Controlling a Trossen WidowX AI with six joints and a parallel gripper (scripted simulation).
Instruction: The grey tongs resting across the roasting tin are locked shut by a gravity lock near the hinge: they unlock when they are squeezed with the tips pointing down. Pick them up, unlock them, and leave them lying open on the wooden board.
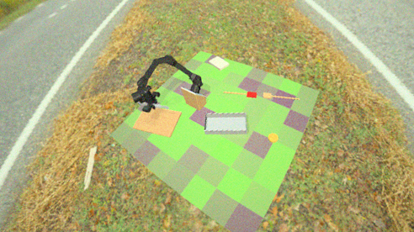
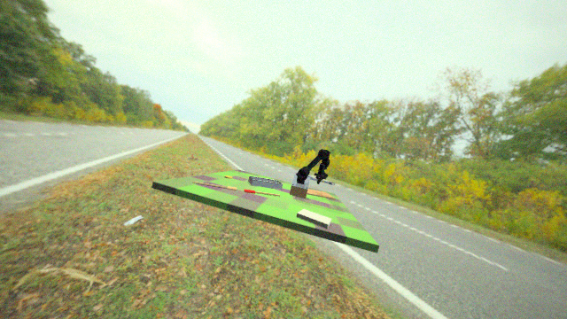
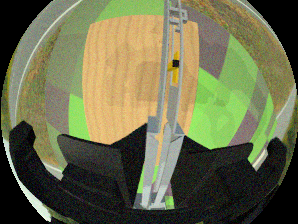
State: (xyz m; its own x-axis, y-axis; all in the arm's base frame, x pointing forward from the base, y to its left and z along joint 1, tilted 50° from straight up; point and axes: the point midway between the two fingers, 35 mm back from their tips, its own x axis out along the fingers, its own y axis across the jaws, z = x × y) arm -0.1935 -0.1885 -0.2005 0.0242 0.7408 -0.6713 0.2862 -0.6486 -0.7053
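The grey tongs [image 1: 161, 107] [image 2: 328, 182] [image 3: 171, 105] are clamped in my gripper [image 1: 150, 107] [image 2: 319, 180] [image 3: 156, 128], which is shut on their two arms. They lie about level, with the arms close together and a narrow gap between. A yellow piece with a black block [image 3: 175, 63] sits between the arms toward the far end in the wrist view. Whether the lock is free cannot be told. The wooden board [image 1: 162, 125] [image 2: 325, 193] [image 3: 115, 75] is below, with the tongs above it. The roasting tin [image 1: 227, 131] [image 2: 265, 182] stands apart from them.
An upright brown panel [image 1: 194, 99] [image 2: 299, 190] stands by the arm's base. A red-handled tool [image 1: 251, 94] [image 2: 249, 191] and a wooden spoon [image 1: 268, 96] lie beyond the tin. An orange disc [image 1: 273, 137] and a pale block [image 1: 219, 62] [image 2: 314, 218] lie farther off.
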